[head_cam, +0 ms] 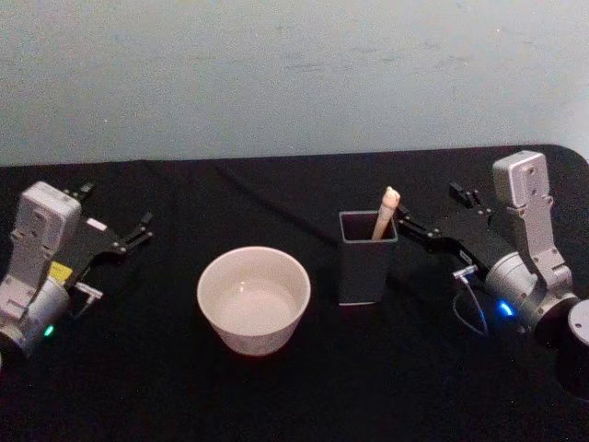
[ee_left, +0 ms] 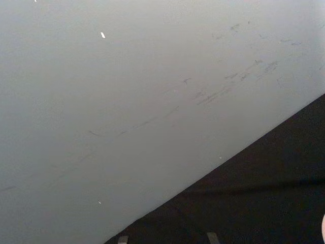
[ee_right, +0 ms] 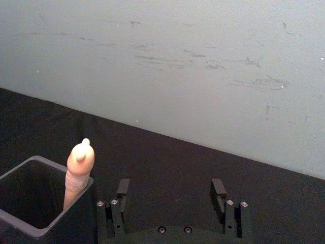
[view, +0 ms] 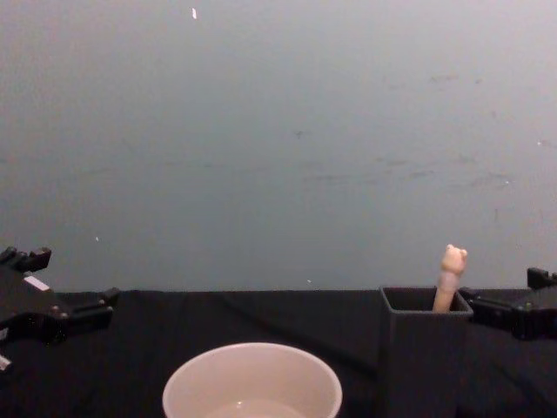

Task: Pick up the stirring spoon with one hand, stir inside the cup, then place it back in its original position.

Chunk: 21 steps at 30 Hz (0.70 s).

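Stirring spoon (head_cam: 387,214) stood in the dark holder (head_cam: 367,269), right of centre in the head view; only the beige handle and bear-head top showed above the rim, leaning toward the holder's right far corner. Bowl and neck were hidden inside. Cup (head_cam: 254,298) sat just left of the holder on the black counter (head_cam: 138,387), apart from it, pale inside.

Right hand (head_cam: 407,219) hung just beside the holder's upper right, fingers spread wide, nothing between them; in the right wrist view the handle top sat at lower left, outside the finger gap. Left hand (head_cam: 144,228) was parked at mid-left of the head view, fingers apart, empty.

Judged handling: spoon likely light and stiff, handle thin and smooth, apt to pivot or slip in flat fingers. Best hold looked to be the exposed handle just under the bear head, lifted straight up so the bowl cleared the rim. Holder looked light enough to tip if nudged
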{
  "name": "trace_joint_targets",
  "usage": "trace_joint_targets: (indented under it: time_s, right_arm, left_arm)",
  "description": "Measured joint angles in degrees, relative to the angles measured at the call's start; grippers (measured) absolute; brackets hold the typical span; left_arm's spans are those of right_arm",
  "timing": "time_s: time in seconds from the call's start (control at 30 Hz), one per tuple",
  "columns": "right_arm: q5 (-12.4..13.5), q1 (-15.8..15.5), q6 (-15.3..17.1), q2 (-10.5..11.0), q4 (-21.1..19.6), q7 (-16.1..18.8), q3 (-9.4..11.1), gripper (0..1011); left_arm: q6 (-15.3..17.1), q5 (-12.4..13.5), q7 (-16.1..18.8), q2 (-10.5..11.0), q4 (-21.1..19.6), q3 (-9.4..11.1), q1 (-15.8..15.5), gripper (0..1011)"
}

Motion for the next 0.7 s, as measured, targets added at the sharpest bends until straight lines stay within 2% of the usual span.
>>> trace_joint_targets:
  time_s: [0.7]
  right_arm:
    - [0.0,0.0,0.0,0.0,0.0,0.0,0.0,1000]
  left_arm:
    - [0.0,0.0,0.0,0.0,0.0,0.0,0.0,1001]
